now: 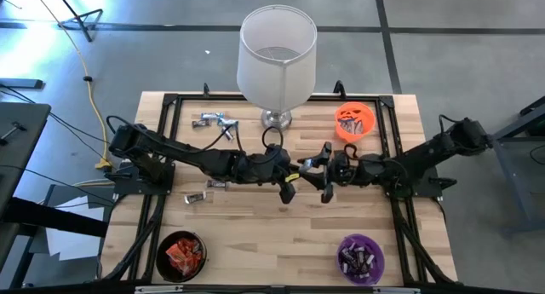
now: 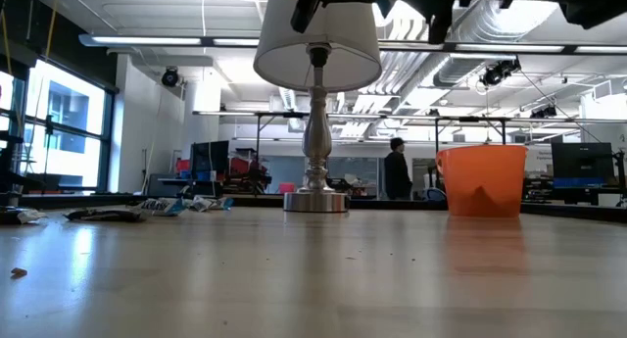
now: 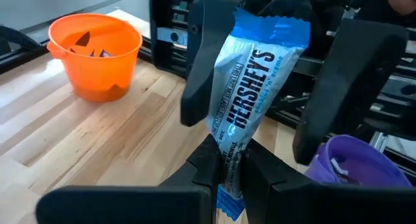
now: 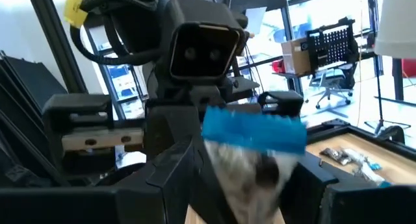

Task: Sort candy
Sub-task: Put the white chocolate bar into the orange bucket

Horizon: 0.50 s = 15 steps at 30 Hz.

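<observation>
Left gripper (image 3: 227, 169) pinched on a blue-white candy bar (image 3: 250, 87), held up mid-table. Right gripper (image 3: 292, 87) wide, fingers (image 3: 341, 87) straddling the bar's top. In front: purple bowl (image 3: 351, 165). Behind: orange bowl (image 3: 97, 52), loose candy (image 1: 211, 118) near the lamp (image 1: 276, 60).

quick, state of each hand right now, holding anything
Left hand: closed on the blue-and-white Hershey's bar.
Right hand: open, fingers either side of the bar's upper end, not gripping it.
</observation>
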Available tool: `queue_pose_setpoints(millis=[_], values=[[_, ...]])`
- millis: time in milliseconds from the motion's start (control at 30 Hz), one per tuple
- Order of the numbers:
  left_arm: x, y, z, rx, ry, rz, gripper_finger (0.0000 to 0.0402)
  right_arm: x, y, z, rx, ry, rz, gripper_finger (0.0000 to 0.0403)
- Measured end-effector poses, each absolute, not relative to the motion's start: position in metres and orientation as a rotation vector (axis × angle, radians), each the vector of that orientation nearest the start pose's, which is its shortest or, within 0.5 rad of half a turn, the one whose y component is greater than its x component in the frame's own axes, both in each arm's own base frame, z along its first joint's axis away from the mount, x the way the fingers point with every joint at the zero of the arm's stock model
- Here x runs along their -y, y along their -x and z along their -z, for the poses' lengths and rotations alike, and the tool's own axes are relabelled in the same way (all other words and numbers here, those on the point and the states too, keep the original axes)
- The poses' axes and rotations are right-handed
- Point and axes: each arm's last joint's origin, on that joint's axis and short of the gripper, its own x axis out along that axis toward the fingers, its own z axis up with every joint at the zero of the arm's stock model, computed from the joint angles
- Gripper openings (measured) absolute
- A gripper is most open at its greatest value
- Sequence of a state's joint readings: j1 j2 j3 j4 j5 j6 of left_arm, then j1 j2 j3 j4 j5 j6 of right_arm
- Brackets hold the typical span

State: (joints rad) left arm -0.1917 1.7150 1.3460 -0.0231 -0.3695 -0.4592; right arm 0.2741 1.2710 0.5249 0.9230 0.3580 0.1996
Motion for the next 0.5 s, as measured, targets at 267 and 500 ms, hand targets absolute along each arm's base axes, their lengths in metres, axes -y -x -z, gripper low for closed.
queue_pose_setpoints(millis=[267, 500], values=[[0.0731, -0.3886, -0.2954, -0.342, 0.319, -0.236, 0.0028, -0.0610, -0.2539, -0.2524, 0.181, -0.231, 0.067, 0.0137], [0.0732, -0.3886, -0.2954, -0.344, 0.311, -0.234, 0.0028, -0.0611, -0.2536, -0.2521, 0.181, -0.205, 0.067, 0.0048]])
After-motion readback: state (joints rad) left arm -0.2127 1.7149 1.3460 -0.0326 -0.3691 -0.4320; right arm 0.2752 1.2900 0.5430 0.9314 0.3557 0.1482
